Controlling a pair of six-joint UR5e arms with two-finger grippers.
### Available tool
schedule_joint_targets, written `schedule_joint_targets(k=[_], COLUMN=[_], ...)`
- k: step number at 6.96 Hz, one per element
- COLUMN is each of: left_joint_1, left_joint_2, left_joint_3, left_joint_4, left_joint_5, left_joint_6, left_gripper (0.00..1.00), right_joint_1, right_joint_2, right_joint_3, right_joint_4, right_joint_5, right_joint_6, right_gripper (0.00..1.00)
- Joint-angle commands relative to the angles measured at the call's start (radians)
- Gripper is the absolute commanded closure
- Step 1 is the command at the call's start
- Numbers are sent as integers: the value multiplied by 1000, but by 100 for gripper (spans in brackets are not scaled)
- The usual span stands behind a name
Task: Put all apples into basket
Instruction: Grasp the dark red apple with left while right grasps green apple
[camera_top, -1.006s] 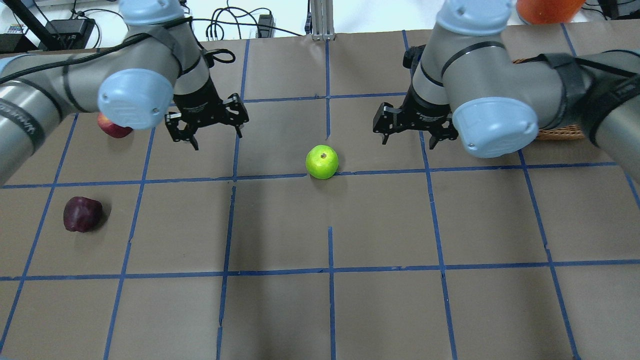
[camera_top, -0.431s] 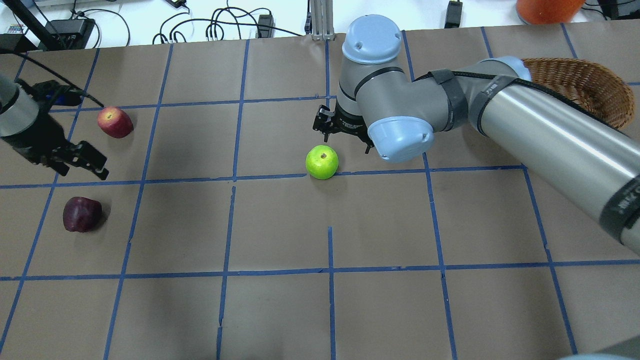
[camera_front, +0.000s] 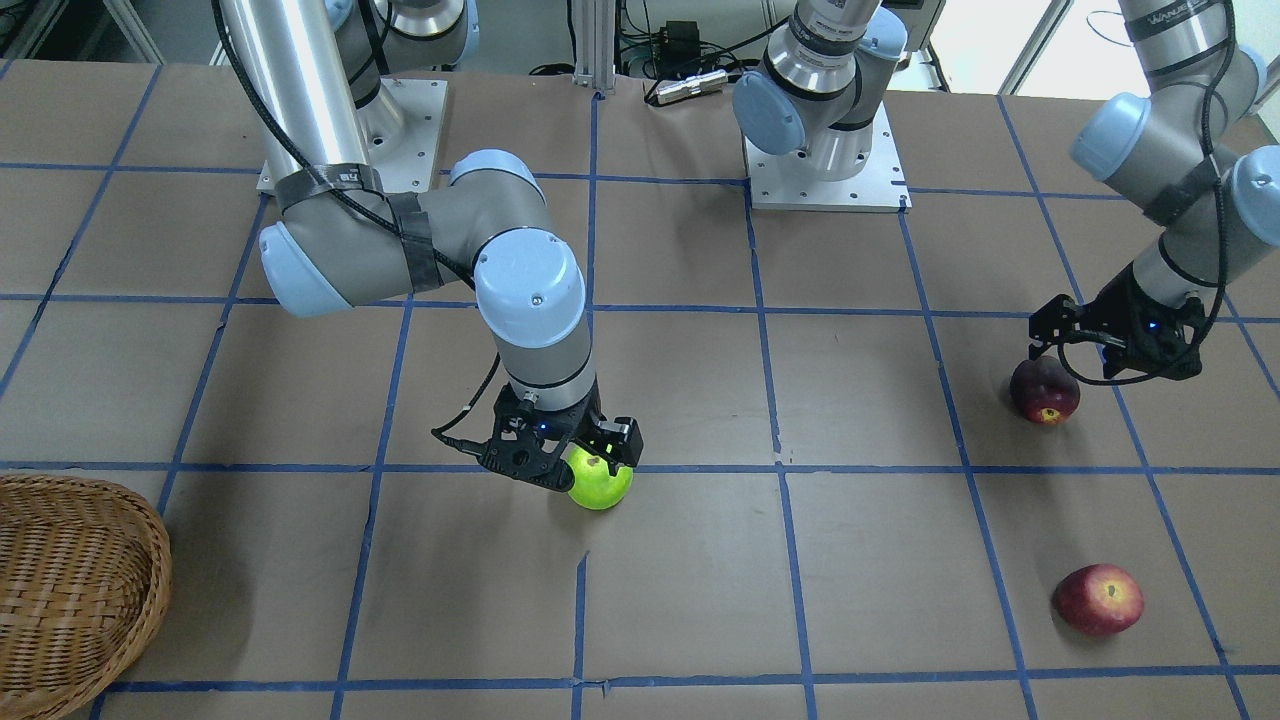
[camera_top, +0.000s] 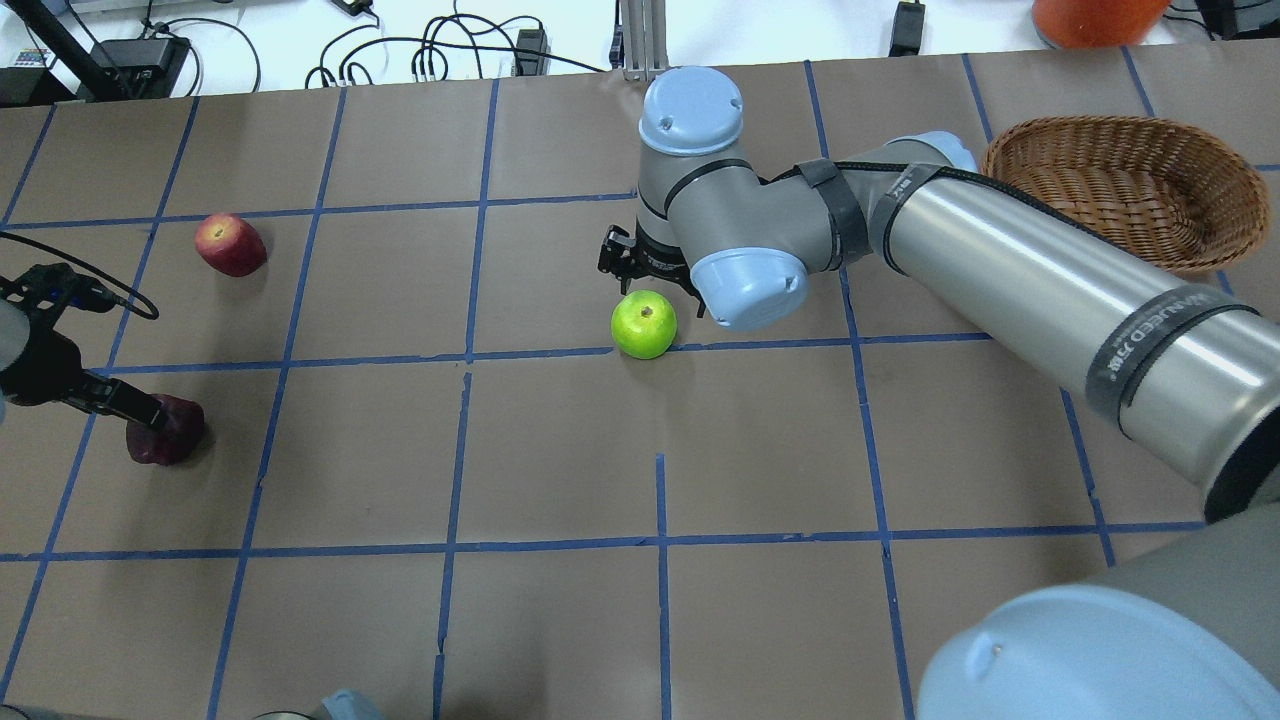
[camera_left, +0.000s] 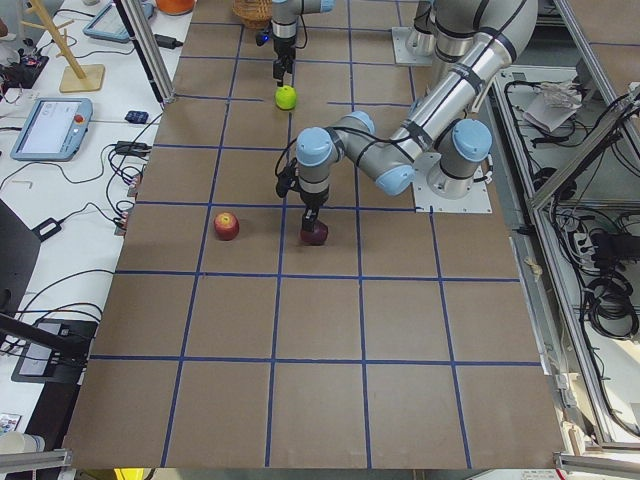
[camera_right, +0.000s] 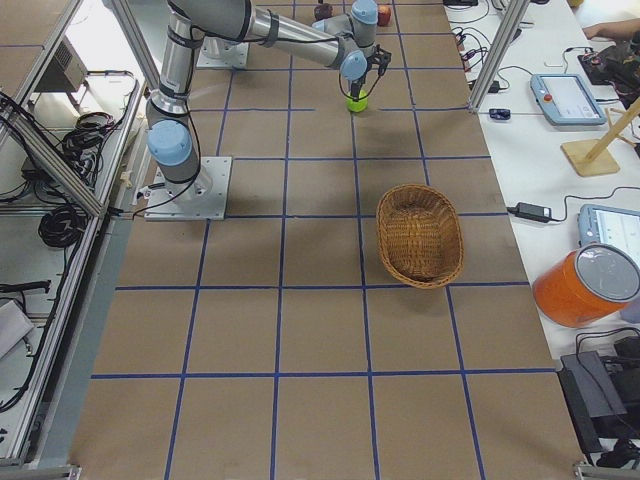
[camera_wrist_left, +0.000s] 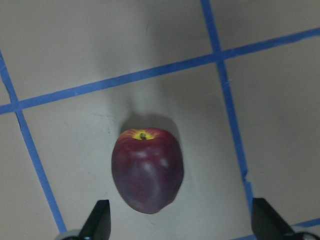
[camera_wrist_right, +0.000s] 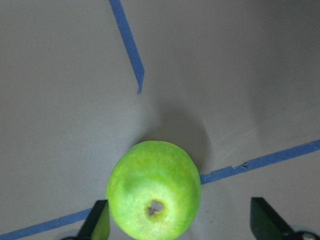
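The lime green apple (camera_top: 644, 324) sits at mid-table. My right gripper (camera_top: 650, 282) hangs open right over it; the right wrist view shows the apple (camera_wrist_right: 154, 190) reaching in between the fingertips (camera_wrist_right: 100, 225). The dark maroon apple (camera_top: 172, 432) lies at the left; my left gripper (camera_front: 1107, 357) is open just above it, and the left wrist view shows the apple (camera_wrist_left: 147, 170) just ahead of the open fingertips (camera_wrist_left: 100, 222). The red apple (camera_top: 230, 244) lies free at the far left. The wicker basket (camera_top: 1120, 190) stands empty at the far right.
An orange container (camera_top: 1095, 20) and cables lie beyond the table's far edge. Blue tape lines divide the brown table top (camera_top: 660, 600) into squares. The right arm's long link (camera_top: 1050, 290) stretches across the table's right half in front of the basket.
My left gripper has moved toward me, to the maroon apple. My right gripper has shifted left and closer to the green apple. The apples have not moved.
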Motion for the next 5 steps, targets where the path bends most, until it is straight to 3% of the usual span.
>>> schedule_joint_targets(k=[1, 3, 4, 5], left_joint_1=[10, 8, -1, -24], left_joint_2=[-75, -121, -120, -114], left_joint_3=[-36, -34, -30, -17], left_joint_4=[84, 131, 160, 161], left_joint_5=[0, -29, -29, -49], left_joint_6=[64, 53, 17, -44], left_gripper=[0, 3, 25, 33], right_joint_1=[5, 5, 7, 14], right_joint_2=[37, 51, 63, 73], right_joint_3=[-3, -3, -5, -16], right_joint_4=[-31, -41, -48, -65], right_joint_5=[10, 13, 13, 16], right_joint_6=[-5, -6, -5, -5], right_gripper=[0, 0, 0, 0])
